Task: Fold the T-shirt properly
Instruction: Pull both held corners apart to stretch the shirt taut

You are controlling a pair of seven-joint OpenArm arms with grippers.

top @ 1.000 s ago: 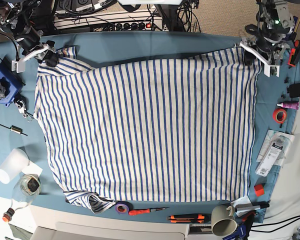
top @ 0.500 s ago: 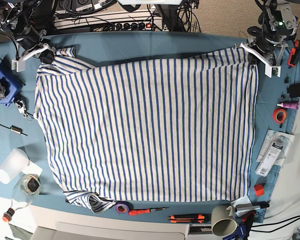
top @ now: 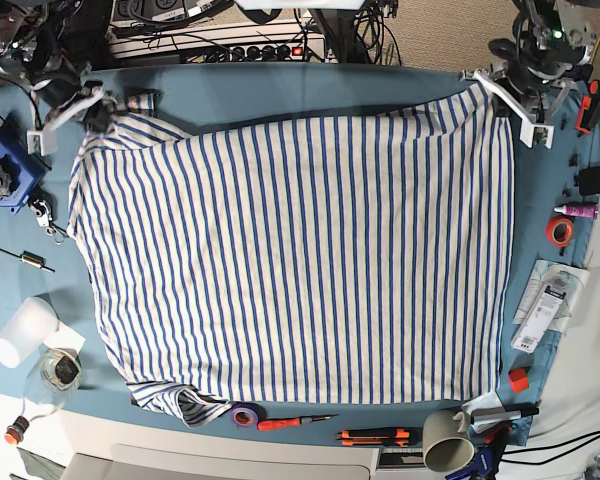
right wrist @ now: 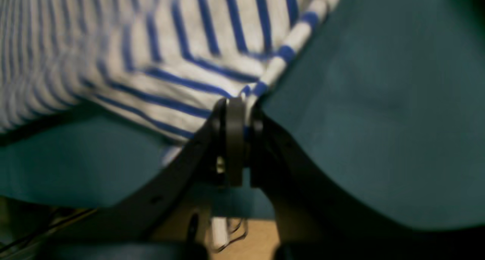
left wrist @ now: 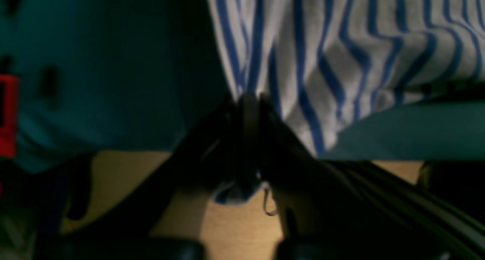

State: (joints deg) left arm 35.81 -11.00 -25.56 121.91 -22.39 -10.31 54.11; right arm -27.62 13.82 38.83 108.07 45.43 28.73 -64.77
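A: Where's the shirt?

B: Big white cotton T-shirt with thin blue stripes (top: 300, 260), spread flat on the teal table cloth (top: 310, 90), covering most of it. Bottom-left corner near the front edge is bunched up.

A: Grippers?

B: Left gripper (left wrist: 248, 101) has its jaws pressed together on a corner of the striped fabric, pinching it; in the base view it sits at the shirt's far right corner (top: 495, 95). Right gripper (right wrist: 237, 104) is likewise clamped on the shirt's edge hem, at the far left corner (top: 98, 112) in the base view. Both wrist views show cloth caught between the black fingers.

A: Containers?

B: Olive-grey ceramic mug (top: 442, 440) at the front edge, lying on its side, mouth facing the camera; can't tell if anything is inside. Frosted white plastic cup (top: 22, 332) on the left, tipped on its side just beside the shirt's edge. Clear glass bottle with an orange cap (top: 45, 385) lying below the cup; something dark shows in or behind it, can't tell which.

A: Anything touching the shirt?

B: Purple tape roll (top: 243, 415) just beside the front hem. Red-handled screwdriver (top: 292, 422) next to it. Blue plastic block with a black knob (top: 5, 170) far left, apart from the shirt.
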